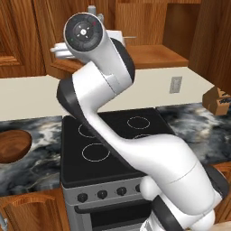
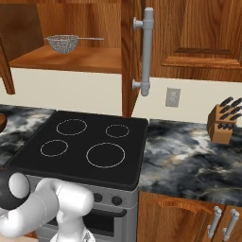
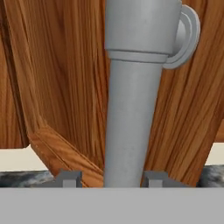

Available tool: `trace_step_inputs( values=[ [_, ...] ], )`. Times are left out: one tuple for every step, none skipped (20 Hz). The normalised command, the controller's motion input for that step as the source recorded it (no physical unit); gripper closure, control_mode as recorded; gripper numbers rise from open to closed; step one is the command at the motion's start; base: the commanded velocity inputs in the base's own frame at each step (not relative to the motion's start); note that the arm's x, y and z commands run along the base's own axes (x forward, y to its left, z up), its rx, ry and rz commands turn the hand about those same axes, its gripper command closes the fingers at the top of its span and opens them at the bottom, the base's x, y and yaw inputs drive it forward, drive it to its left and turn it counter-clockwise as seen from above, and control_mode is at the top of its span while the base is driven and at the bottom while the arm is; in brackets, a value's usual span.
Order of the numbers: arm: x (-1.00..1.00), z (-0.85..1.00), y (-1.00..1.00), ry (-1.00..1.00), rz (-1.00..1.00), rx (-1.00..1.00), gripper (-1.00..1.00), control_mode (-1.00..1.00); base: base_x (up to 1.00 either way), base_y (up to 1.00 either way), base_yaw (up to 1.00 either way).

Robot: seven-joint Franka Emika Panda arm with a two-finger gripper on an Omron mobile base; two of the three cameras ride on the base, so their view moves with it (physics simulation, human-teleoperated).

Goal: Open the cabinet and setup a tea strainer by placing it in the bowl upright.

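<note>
- The bowl (image 1: 12,145) sits at the far left on the dark marbled counter (image 1: 31,169), left of the stove (image 1: 108,149); the left base view cuts it off at the picture's edge.
- The stove has a black glass top with four ring-marked burners and a row of dark knobs (image 1: 102,194) on its near face.
- The cabinet (image 2: 80,59) hangs above the stove. At least one door stands open, baring a wooden shelf.
- The tea strainer (image 2: 63,43) rests upright on that shelf, its mesh basket to the left and its thin handle pointing right, well apart from the bowl.
- An open door (image 2: 127,56) is seen edge-on in the right base view, just right of the strainer, with a vertical grey bar handle (image 2: 146,49) on it.
- In the hand view the gripper (image 3: 112,179) faces a handle bar (image 3: 127,113) close up. The bar runs between the two fingertips (image 3: 68,178), with a sliver of space on each side, so the jaws look parted around it rather than pinching it.
- A wall outlet (image 2: 173,97) sits on the pale backsplash right of the door.
- A wooden knife block (image 2: 223,120) stands at the far right of the counter.
- Low counter cabinets (image 2: 189,217) with small grey handles lie below, to the right of the stove.
</note>
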Motion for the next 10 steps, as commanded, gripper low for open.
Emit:
trace_step_inputs(
  values=[
    [0.00,0.00,0.06,0.00,-0.04,-0.02,-1.00,-1.00,0.00,0.00,0.00],
    [0.00,0.00,0.06,0.00,-0.04,-0.02,-1.00,-1.00,0.00,0.00,0.00],
    [0.00,0.00,0.06,0.00,-0.03,-0.02,-1.00,-1.00,0.00,0.00,0.00],
    [0.00,0.02,0.06,0.00,-0.03,-0.03,-1.00,-1.00,0.00,0.00,0.00],
    [-0.04,0.04,0.10,0.00,-0.04,-0.04,-1.00,-1.00,0.00,0.00,0.00],
    [-0.11,0.07,0.11,0.00,-0.05,-0.05,-1.00,-1.00,0.00,0.00,0.00],
    [-0.22,0.09,0.09,0.00,-0.05,-0.07,-1.00,-1.00,0.00,0.00,0.00],
    [-0.31,0.14,0.16,0.00,-0.04,-0.07,-1.00,-1.00,0.00,0.00,0.00],
    [-0.39,0.17,0.17,0.00,-0.03,-0.08,-1.00,-1.00,0.00,0.00,0.00],
    [-0.49,0.22,0.01,-0.02,0.00,-0.01,-1.00,-1.00,0.00,0.00,0.00]
  ],
)
